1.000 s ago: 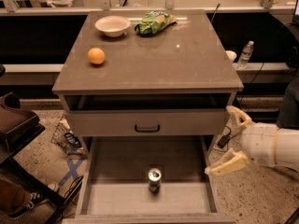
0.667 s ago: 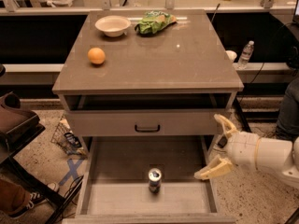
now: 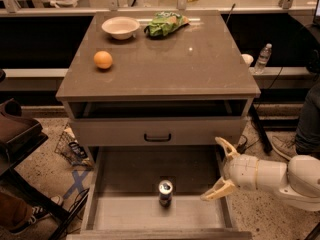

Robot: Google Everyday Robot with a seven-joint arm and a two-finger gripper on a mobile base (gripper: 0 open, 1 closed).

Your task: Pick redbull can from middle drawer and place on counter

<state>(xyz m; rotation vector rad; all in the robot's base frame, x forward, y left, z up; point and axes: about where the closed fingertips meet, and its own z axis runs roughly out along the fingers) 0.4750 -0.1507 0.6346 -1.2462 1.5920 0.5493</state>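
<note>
- Gripper (image 3: 211,169): low at the right, reaching over the right wall of the pulled-out middle drawer (image 3: 125,174). A second ago it stood outside the cabinet, and it has since shifted left towards the can.
- Jaws: spread wide, holding nothing, as before.
- Redbull can (image 3: 165,192): upright on the drawer floor near the front, left of the gripper and apart from it. It has not moved.
- Counter surface (image 3: 165,69): carries an orange (image 3: 103,60), a white bowl (image 3: 120,27) and a green bag (image 3: 165,24), all unchanged.

Gripper (image 3: 213,169) low at right, fingers (image 3: 226,148) wide apart, pointing left.
</note>
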